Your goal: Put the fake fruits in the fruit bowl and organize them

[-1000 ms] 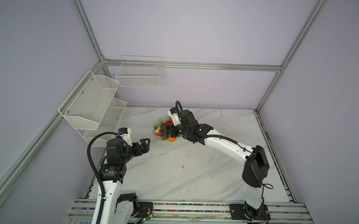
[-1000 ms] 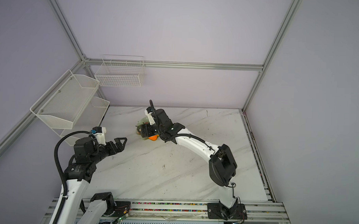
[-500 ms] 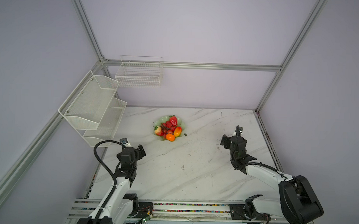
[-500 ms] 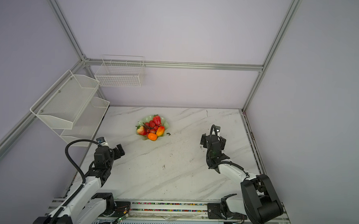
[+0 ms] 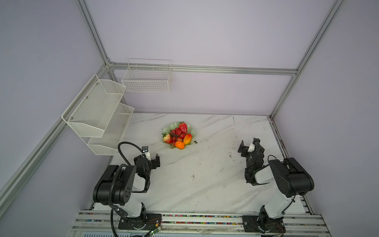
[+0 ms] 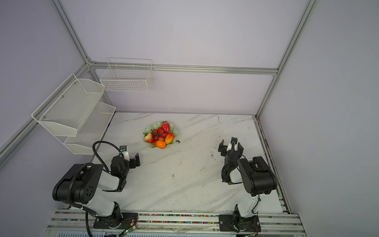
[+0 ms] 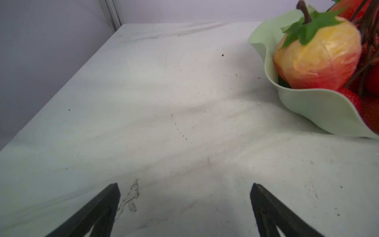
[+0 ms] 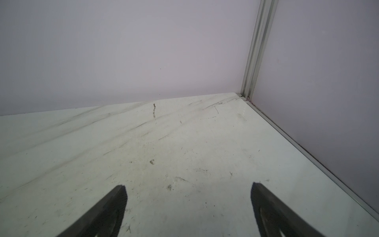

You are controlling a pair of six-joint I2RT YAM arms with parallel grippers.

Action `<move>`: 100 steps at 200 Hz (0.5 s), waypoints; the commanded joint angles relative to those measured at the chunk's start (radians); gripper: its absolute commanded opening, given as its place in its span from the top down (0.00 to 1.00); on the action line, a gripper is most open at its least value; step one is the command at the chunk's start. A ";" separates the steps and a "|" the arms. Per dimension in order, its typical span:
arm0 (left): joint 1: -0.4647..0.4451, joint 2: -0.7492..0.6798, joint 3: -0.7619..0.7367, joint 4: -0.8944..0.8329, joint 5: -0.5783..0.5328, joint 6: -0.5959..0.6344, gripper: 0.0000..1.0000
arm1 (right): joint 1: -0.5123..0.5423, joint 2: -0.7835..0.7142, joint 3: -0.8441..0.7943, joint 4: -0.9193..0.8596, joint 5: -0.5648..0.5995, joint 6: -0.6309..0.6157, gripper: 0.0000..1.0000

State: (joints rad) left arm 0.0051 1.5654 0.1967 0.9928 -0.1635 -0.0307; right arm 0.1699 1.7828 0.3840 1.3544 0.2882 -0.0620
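Left claw (image 7: 184,184) and right claw (image 8: 187,184) gape wide, well apart; filled fruit bowl (image 5: 168,127) beyond, wire basket (image 5: 146,80) behind.

1. The tabletop (image 5: 204,171) looks like smooth white marble with grey veins, scuffed and gritty.
2. The fruit bowl (image 7: 320,106) is smooth, matt, pale green plastic.
3. The paler strawberry (image 7: 320,59) has a glossy, crinkled skin and matt green leaves.
4. The small orange (image 5: 179,145) seems glossy, though it is too small to be sure.
5. The wire basket (image 5: 146,82) and mesh shelf (image 5: 93,111) are white-coated metal.
6. The frame rails (image 5: 207,69) are bare, satin metal.
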 commanded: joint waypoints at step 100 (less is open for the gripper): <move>0.000 0.004 0.156 0.000 -0.049 0.027 0.00 | -0.044 0.007 0.078 0.008 -0.075 0.004 0.03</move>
State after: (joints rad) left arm 0.0051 1.5711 0.3031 0.9642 -0.1963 -0.0143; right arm 0.1287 1.7973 0.4515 1.3483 0.2226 -0.0570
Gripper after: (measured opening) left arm 0.998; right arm 0.974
